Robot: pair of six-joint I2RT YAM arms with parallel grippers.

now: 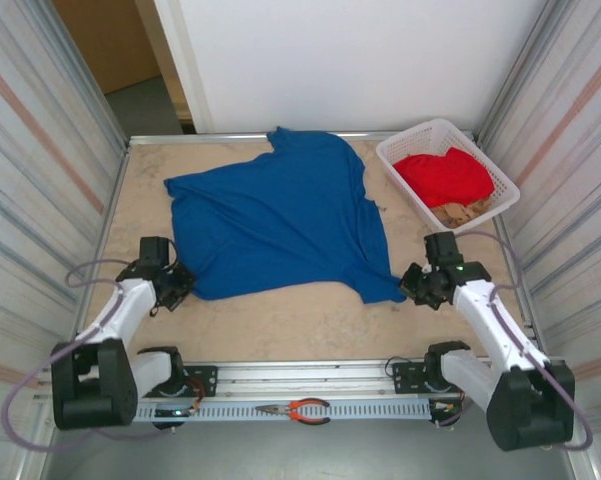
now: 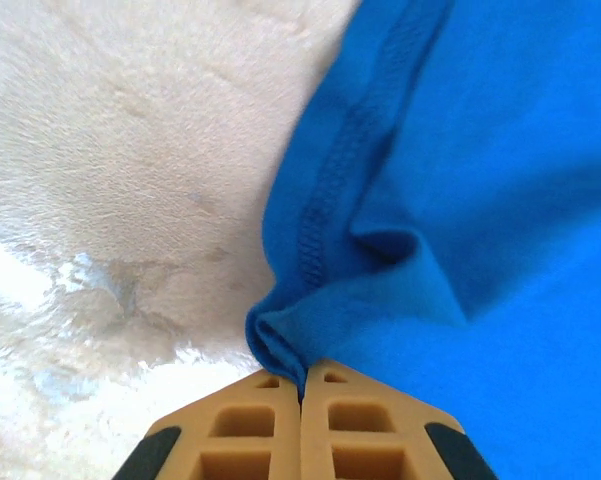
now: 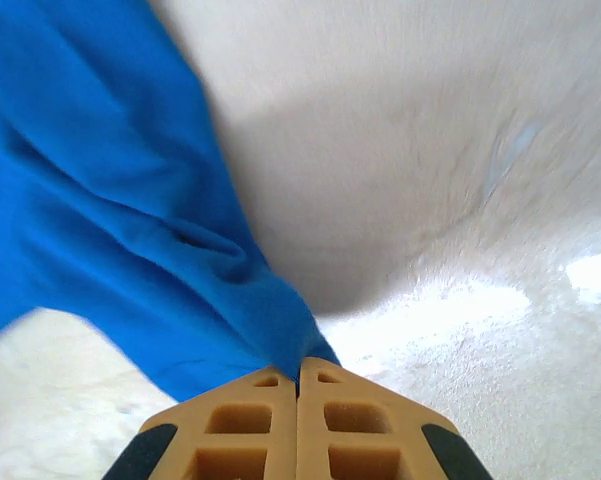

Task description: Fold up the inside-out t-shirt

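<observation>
My left gripper [image 2: 302,385] is clamped on the shirt [image 1: 280,215] at its near left corner. Its two tan fingers [image 2: 240,430] are pressed together with a bunched fold of blue cloth pinched at their tips, and the stitched hem [image 2: 330,170] runs up and away from the pinch. My right gripper [image 3: 298,375] is closed the same way on the near right corner, with a narrow tongue of cloth caught between its tips.

The shirt lies spread over the middle of the table [image 1: 280,335], mostly flat with soft wrinkles. One part reaches the far edge and a sleeve juts out to the left. Both my grippers sit low at the shirt's near edge, well apart, one at each end.

A white basket [image 1: 412,148] stands in the far right corner, beside the shirt, holding a red garment [image 1: 445,175] and a tan cloth [image 1: 465,211]. Pliers [image 1: 300,409] lie on the rail between my bases.
</observation>
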